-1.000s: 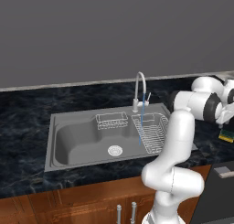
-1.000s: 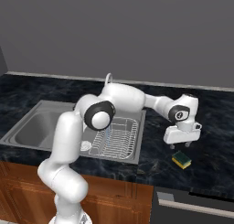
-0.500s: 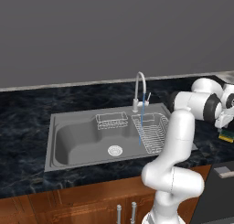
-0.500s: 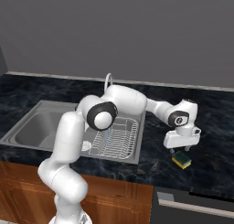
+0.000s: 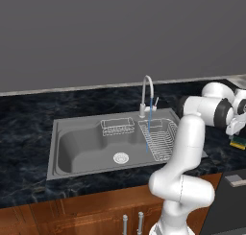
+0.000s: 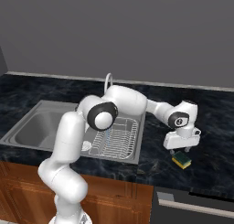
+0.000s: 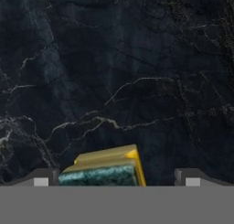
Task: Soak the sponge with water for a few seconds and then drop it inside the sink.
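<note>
The sponge [image 6: 182, 160], yellow with a dark green top, lies flat on the black marble counter to the right of the sink [image 6: 28, 128]. My gripper [image 6: 180, 151] hangs just above it, open, fingers pointing down. In the hand view the sponge [image 7: 103, 170] sits low between the two fingertips, nearer the left one, and my gripper [image 7: 116, 179] is apart from it. In the left base view the sponge [image 5: 238, 142] peeks out under the gripper [image 5: 238, 133] at the right edge. A thin blue stream of water [image 5: 148, 128] runs from the chrome faucet [image 5: 146, 88] into the sink [image 5: 56, 147].
A wire dish rack [image 5: 161, 138] fills the sink's right part, and a small wire basket [image 5: 116, 126] hangs at its back. My arm stretches over the rack [image 6: 116, 136] toward the right. A dark appliance top [image 6: 192, 205] lies below the counter's front edge.
The gripper has come down a little toward the sponge, still open. The sponge has stayed in place, and the water keeps running.
</note>
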{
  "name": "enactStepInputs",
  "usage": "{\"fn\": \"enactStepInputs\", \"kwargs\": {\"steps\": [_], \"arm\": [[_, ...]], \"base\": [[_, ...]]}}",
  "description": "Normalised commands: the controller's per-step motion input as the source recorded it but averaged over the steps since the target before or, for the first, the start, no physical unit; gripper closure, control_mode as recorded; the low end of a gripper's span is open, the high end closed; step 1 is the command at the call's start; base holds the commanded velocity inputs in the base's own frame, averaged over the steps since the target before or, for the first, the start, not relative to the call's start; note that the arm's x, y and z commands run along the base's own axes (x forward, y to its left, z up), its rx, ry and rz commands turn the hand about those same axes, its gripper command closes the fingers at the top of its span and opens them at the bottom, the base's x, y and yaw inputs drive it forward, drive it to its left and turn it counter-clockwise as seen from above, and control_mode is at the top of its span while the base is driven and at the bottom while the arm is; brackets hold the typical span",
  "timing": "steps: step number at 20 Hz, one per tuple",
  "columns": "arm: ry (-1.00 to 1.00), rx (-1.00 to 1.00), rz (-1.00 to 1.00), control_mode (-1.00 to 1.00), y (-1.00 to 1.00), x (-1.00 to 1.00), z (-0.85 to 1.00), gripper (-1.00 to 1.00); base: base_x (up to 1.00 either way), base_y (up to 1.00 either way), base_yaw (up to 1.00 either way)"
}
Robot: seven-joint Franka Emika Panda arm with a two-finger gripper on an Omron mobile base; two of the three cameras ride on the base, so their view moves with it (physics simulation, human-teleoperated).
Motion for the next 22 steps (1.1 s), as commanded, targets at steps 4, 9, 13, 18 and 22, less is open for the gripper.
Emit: {"fn": "enactStepInputs", "kwargs": {"steps": [4, 9, 13, 18, 22], "arm": [[0.0, 0.0, 0.0, -1.0, 0.0, -0.05, 0.0, -1.0], [0.0, 0.0, 0.0, -1.0, 0.0, -0.07, 0.02, -1.0], [0.0, 0.0, 0.01, -1.0, 0.0, -0.1, 0.0, -1.0], [0.0, 0.0, 0.02, -1.0, 0.0, -0.19, 0.0, -1.0], [-0.02, 0.0, 0.02, -1.0, 0.0, -0.23, 0.0, -1.0]], "base": [[0.0, 0.0, 0.0], [0.0, 0.0, 0.0], [0.0, 0.0, 0.0], [0.0, 0.0, 0.0], [0.0, 0.0, 0.0]]}}
